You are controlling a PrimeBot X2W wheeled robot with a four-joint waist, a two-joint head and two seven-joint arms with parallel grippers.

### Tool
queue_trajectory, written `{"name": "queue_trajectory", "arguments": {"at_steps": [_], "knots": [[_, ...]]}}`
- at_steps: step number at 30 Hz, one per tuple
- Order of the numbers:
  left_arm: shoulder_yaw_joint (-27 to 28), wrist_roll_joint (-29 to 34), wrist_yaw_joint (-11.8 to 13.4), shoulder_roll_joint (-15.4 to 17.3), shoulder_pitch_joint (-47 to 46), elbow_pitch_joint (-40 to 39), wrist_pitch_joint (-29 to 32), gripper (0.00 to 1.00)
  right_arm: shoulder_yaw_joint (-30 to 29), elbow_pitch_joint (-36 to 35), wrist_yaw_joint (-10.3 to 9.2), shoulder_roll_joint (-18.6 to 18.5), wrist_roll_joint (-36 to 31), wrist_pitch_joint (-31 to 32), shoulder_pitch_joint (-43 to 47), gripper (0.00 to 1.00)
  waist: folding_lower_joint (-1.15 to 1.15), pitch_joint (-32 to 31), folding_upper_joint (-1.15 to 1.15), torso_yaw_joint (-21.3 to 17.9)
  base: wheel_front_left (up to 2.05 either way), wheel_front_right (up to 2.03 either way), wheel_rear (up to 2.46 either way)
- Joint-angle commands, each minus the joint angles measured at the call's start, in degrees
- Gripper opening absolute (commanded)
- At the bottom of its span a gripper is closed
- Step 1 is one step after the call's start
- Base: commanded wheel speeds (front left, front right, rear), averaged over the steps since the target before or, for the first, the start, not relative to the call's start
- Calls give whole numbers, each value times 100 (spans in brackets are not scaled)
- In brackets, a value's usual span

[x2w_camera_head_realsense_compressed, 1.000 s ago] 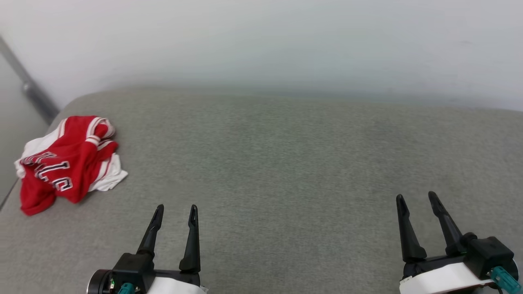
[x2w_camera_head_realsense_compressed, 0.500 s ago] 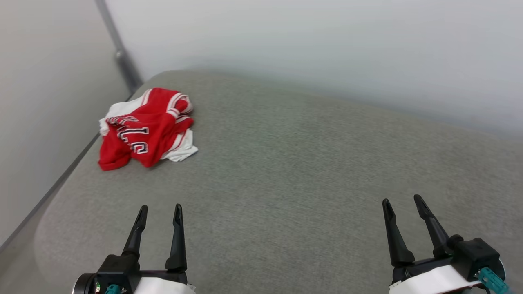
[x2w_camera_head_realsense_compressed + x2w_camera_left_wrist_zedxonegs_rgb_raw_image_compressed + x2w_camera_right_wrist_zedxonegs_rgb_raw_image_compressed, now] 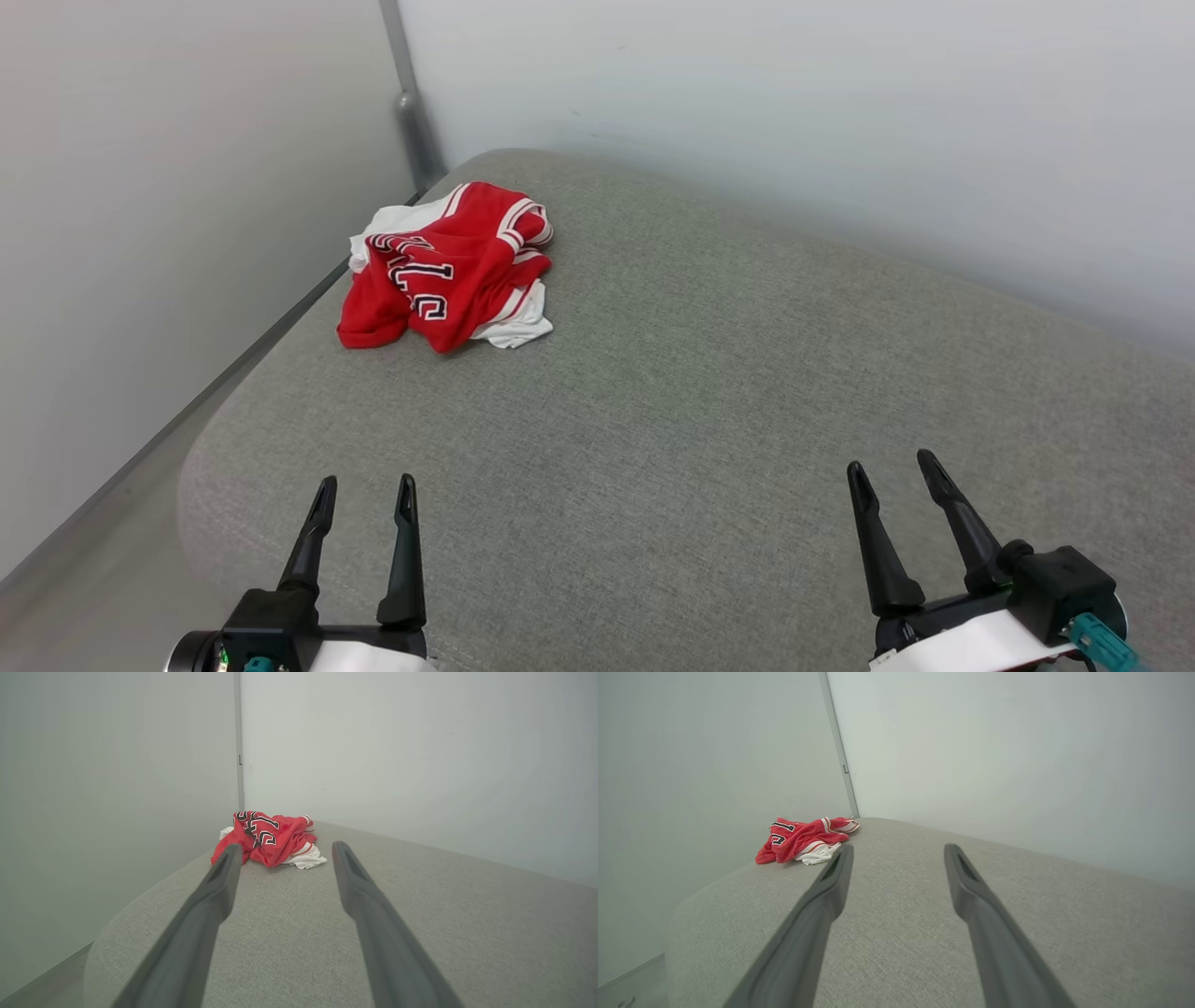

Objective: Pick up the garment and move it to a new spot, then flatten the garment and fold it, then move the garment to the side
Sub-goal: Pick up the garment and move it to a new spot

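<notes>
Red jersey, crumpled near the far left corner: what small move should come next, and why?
Probably reach the left gripper forward toward the jersey. It lies bunched and untouched on the cushion, nearer that arm, whose fingers stand open and empty, well short of it. The right gripper is farther off.

Soft, even light is filling every view and is casting almost no shadow; only a thin dark rim is showing under the garment [image 3: 448, 271], well ahead of the left gripper [image 3: 366, 483]. The pale walls [image 3: 747, 112] are looking hazy, without glare. In the wrist views the fingers [image 3: 219, 891] are blurring toward the bottom edge (too close to focus), and the wide lens is curving the grey surface [image 3: 901, 933] at the sides.
</notes>
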Motion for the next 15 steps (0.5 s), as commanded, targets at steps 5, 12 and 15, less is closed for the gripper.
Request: {"name": "queue_trajectory", "arguments": {"at_steps": [5,12,15], "knots": [[15,41,4,-6,56,-21,-16,100,10,26,-2,5,20,-14,6,100,0,-38,0,64,0,0,0],[33,84,-39,-6,33,-15,-16,100,-29,45,-2,5,77,-14,19,100,0,-43,0,50,0,0,0],[27,92,-67,-5,23,-4,-16,100,-86,18,-2,5,142,-14,15,100,0,-21,0,20,0,0,0]]}}
